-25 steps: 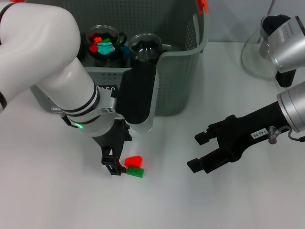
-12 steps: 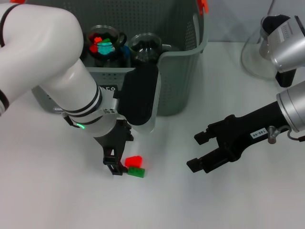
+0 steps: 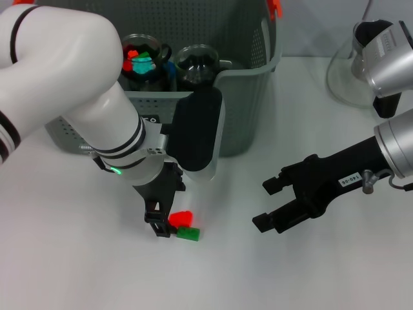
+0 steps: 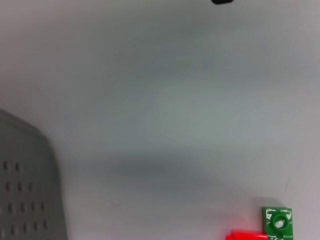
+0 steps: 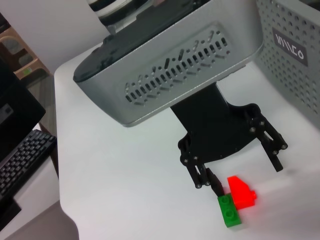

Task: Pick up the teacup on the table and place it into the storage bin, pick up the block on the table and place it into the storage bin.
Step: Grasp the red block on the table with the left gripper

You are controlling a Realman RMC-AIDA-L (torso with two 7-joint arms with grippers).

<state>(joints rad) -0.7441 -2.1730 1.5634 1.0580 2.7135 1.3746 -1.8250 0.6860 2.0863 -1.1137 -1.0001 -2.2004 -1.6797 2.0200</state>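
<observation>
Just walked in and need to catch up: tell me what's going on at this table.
The left tool is down at the table, open around the red block, which sits against a green block; neither is lifted yet. The storage bin behind already holds two glass cups, one with small coloured pieces inside. The right tool hangs open over the table, away from the blocks.

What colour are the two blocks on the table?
One red block, one green block; clearest in the right wrist view.

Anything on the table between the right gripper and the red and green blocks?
No. In the head view, only bare white table separates the open right gripper from the red block and green block.
</observation>
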